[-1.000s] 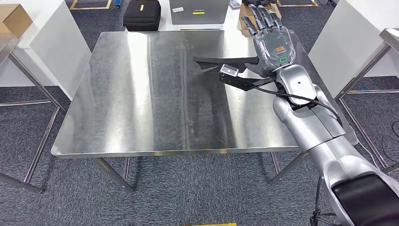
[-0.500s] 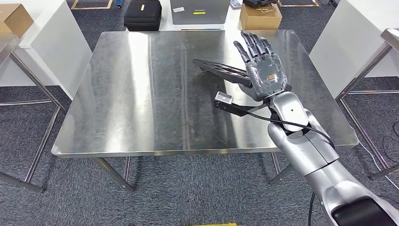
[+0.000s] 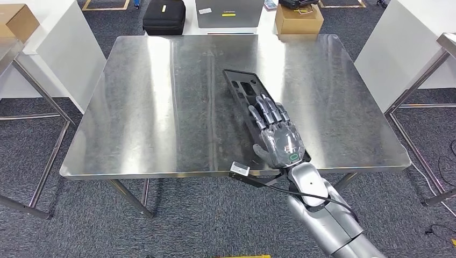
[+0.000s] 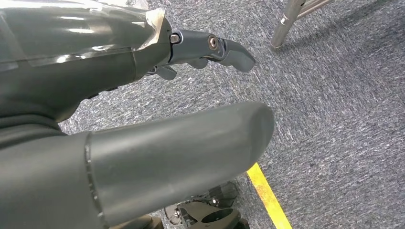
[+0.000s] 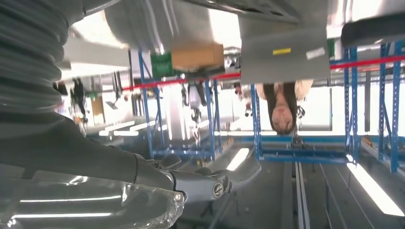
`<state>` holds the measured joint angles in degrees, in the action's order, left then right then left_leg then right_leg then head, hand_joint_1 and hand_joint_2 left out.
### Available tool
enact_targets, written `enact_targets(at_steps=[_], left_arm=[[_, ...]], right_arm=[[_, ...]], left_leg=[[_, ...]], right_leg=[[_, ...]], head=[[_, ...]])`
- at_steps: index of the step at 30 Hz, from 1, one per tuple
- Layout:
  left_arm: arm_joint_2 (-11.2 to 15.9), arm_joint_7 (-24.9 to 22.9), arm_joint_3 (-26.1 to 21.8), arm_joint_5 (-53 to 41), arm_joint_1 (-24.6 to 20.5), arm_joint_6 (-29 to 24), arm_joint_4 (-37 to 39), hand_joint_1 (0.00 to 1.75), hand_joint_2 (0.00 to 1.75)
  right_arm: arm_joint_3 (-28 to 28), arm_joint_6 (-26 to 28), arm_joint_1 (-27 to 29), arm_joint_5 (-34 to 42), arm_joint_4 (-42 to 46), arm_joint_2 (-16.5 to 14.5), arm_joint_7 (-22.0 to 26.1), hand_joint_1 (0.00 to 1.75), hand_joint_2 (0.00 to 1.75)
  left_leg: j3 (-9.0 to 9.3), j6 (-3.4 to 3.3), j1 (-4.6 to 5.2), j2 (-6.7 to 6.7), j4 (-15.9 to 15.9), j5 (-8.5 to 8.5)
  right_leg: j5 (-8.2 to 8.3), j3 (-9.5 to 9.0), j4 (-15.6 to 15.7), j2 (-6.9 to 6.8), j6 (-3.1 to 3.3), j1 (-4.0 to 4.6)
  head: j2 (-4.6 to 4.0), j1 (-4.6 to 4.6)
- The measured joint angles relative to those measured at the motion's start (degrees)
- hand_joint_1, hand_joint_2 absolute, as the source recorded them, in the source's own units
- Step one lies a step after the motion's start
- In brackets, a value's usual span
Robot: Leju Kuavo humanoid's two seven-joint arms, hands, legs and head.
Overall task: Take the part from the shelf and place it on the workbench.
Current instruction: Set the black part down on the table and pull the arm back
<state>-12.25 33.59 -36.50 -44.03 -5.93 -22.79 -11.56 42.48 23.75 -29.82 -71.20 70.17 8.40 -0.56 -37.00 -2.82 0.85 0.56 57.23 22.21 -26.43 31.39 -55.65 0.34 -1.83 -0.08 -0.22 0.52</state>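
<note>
The part (image 3: 242,88) is a flat black plate with cut-outs. It lies flat on the steel workbench (image 3: 150,107), right of centre, running from the middle toward the near edge. My right hand (image 3: 277,137) hovers back-up over the plate's near end and hides that end; its fingers are stretched out and spread. The right wrist view has this hand (image 5: 95,162) with nothing between thumb and fingers. My left hand (image 4: 157,143) hangs above the carpet, thumb and fingers apart, holding nothing.
A black case (image 3: 164,16), a grey laptop (image 3: 228,12) and a cardboard box (image 3: 299,19) stand beyond the far edge. White partitions (image 3: 48,48) flank the bench, and another steel table (image 3: 446,40) is at right. A person (image 5: 282,107) stands by blue racks (image 5: 353,95).
My right hand has come back from the far right of the bench to its near edge and lower. The part, held tilted in the air before, now lies flat on the bench.
</note>
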Motion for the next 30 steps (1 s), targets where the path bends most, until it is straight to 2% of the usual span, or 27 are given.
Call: enact_targets(at_steps=[7,13,20,30], left_arm=[[-0.1,0.0,-0.4,-0.1,0.0,0.1,0.0,0.0,0.0],[-0.3,-0.1,-0.5,-0.2,0.1,0.1,0.0,0.0,0.0],[-0.4,-0.1,-0.5,-0.3,0.1,0.2,0.0,0.0,0.0],[-0.7,0.0,-1.1,-0.1,0.3,0.2,0.0,0.0,0.0]], right_arm=[[-0.8,2.1,6.1,2.0,-0.8,-2.3,1.2,0.0,1.75],[-1.4,3.6,10.5,1.0,-1.7,-4.1,0.3,0.0,1.75],[-3.2,4.9,14.8,-3.4,-1.7,-5.5,-1.5,0.0,1.75],[-10.7,10.8,20.3,-11.5,4.5,-5.5,-3.8,0.0,1.75]], left_leg=[[0.0,0.0,0.0,0.0,0.0,0.01],[0.0,0.01,0.0,0.01,0.0,0.09],[0.01,0.03,0.0,0.01,0.0,0.12],[0.05,0.03,0.01,0.01,0.0,0.21]], right_leg=[[-0.02,0.02,0.0,0.0,0.02,-0.01],[-0.05,0.08,0.0,-0.05,0.04,-0.08],[-0.07,0.08,0.0,-0.05,0.07,-0.08],[-0.14,0.41,0.0,-0.06,0.13,-0.1]], head=[[0.0,0.03],[0.0,0.09],[0.0,0.09],[0.0,0.14]])
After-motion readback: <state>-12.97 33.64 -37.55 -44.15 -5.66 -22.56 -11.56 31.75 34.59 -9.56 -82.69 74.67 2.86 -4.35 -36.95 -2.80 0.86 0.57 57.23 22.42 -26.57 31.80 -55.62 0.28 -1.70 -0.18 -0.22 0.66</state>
